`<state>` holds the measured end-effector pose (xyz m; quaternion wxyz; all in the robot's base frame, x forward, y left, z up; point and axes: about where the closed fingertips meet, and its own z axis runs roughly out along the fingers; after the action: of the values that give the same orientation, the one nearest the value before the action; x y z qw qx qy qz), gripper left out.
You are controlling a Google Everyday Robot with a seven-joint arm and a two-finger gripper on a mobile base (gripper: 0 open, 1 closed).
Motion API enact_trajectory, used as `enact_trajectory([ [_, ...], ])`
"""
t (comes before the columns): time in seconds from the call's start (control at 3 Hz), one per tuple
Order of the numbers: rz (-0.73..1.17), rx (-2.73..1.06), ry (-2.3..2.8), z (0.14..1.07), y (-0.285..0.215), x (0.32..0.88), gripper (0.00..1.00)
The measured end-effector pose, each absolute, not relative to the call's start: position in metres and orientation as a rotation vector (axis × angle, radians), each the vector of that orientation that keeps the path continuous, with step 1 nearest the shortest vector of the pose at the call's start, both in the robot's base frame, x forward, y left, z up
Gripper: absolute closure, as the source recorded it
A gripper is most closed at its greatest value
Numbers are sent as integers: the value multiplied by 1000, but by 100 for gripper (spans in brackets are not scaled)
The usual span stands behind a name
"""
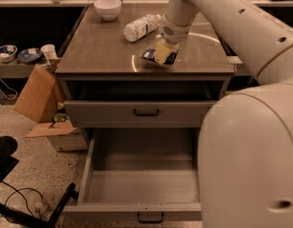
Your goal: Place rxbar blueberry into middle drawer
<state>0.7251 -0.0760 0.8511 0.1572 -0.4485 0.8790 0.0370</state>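
Note:
The rxbar blueberry, a small dark navy bar, is held in my gripper just above the cabinet top, near its front edge, right of the middle. My gripper points down from the arm and sits right on the bar, covering its middle part. The middle drawer is pulled far out at the bottom of the cabinet, a deep grey tray with nothing showing in it, and its dark handle is at the front. My arm's large pale body hides the drawer's right side.
A white bottle lies on its side behind the bar, and a white bowl stands at the back left. A shorter drawer front sits above the open drawer. A cardboard box and a black chair base stand to the left.

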Motion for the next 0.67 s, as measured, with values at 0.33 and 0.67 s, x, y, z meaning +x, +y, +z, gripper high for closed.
enact_trajectory([
  [0.33,70,-1266,2486,896,-96,682,100],
  [0.67,19,-1207,2469,917,-136,618,100],
])
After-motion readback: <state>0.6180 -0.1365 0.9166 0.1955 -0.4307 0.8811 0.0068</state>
